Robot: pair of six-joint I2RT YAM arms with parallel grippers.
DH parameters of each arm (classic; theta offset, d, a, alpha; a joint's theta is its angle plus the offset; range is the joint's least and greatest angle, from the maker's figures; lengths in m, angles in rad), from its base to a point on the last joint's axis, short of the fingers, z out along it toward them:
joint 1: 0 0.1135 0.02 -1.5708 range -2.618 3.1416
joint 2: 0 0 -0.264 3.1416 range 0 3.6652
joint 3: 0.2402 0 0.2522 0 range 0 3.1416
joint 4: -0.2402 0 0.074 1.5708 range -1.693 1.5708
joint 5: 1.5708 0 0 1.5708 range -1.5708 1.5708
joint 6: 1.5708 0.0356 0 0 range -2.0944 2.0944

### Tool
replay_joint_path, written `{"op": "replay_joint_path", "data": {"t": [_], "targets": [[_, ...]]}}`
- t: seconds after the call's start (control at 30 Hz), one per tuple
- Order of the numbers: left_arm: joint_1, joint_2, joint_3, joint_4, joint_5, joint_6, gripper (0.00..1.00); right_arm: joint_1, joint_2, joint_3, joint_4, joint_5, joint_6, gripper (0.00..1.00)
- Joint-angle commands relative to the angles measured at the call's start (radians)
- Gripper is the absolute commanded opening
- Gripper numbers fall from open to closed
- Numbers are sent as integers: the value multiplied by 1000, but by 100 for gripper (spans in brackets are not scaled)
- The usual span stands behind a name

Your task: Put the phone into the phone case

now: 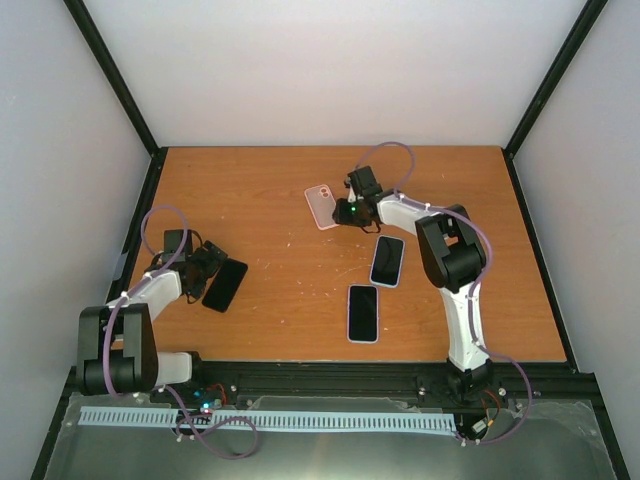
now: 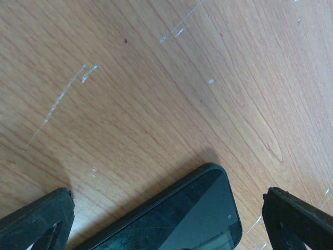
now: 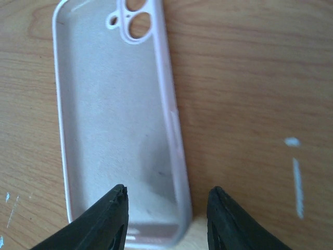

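Observation:
A pale pink phone case (image 1: pixel 321 206) lies hollow side up at the table's back middle, with its camera cut-out at the far end (image 3: pixel 136 23). My right gripper (image 1: pixel 341 212) is at the case's near right corner. In the right wrist view the right gripper (image 3: pixel 166 221) is open, one finger over the case's inside (image 3: pixel 104 120) and the other over bare wood, with the case's side wall between them. A black phone (image 1: pixel 225 285) lies screen up at the left. My left gripper (image 1: pixel 207 263) stands wide open over its corner (image 2: pixel 197 213).
Two more phones lie screen up right of centre, one with a light rim (image 1: pixel 387 261) and one with a lilac rim (image 1: pixel 363 313). The wooden table (image 1: pixel 270 190) is walled by white panels on three sides, and a black rail runs along its near edge.

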Motion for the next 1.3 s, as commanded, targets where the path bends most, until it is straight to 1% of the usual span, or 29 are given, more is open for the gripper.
{"op": "replay_joint_path", "data": {"t": [0.0, 0.07, 0.17, 0.33, 0.43, 0.5, 0.63, 0.77, 0.8, 0.87, 0.97, 1.07, 1.13, 1.27], "targets": [[-4, 32, -32, -64, 31, 6, 100, 27, 56, 69, -60, 27, -16, 39], [-4, 51, -18, -109, 46, -5, 100, 29, 53, 69, -68, 47, -18, 35], [-5, 67, -22, -132, 112, 13, 99, 38, 40, 66, -92, 79, -30, 26], [-30, -2, -58, -141, 178, -28, 99, 61, -3, 30, -118, 92, -35, 10], [-63, -54, -68, -148, 207, -64, 100, 78, -47, -27, -121, 96, -13, 5], [-88, -67, -72, -157, 221, -87, 99, 93, -87, -93, -110, 95, 11, 5], [-101, -85, -74, -166, 238, -107, 99, 141, -150, -191, -112, 105, 55, 4], [-101, -146, -78, -167, 183, -139, 99, 185, -227, -294, -132, 138, 125, 4], [-101, -158, -78, -160, 165, -131, 99, 194, -253, -324, -122, 132, 147, 4], [-102, -167, -71, -149, 135, -68, 99, 217, -302, -387, -101, 123, 194, 4], [-107, -145, -42, -201, 73, -9, 99, 263, -361, -448, -96, 127, 240, 5], [-129, -130, -32, -204, 81, 44, 99, 306, -404, -499, -91, 127, 284, 5], [-159, -130, -34, -198, 68, 52, 98, 338, -426, -527, -84, 132, 310, 5], [-215, -120, -58, -175, 47, 14, 98, 397, -455, -559, -74, 143, 351, 6]]}}
